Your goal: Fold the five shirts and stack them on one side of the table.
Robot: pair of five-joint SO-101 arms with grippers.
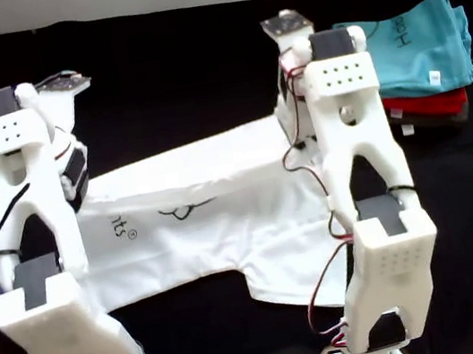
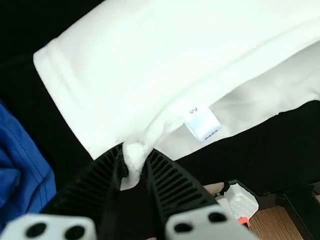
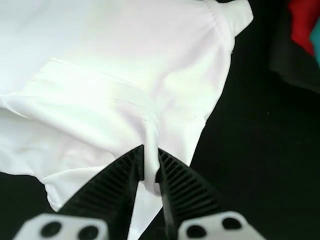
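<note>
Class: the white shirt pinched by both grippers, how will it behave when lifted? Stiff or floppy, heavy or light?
Probably floppy: the white shirt bunches and creases where the left gripper pinches its edge, so it should sag between holds. Likely light: it looks like thin cloth partly held up off the table. Slipping seems unlikely, as ribbed fingers of the right gripper clamp a fold.

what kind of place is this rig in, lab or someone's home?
Looks like a robot test bench, probably a lab, set up for cloth folding: a table draped in black, the left gripper and right gripper each pinching a white shirt, and a stack of folded shirts at one side.
</note>
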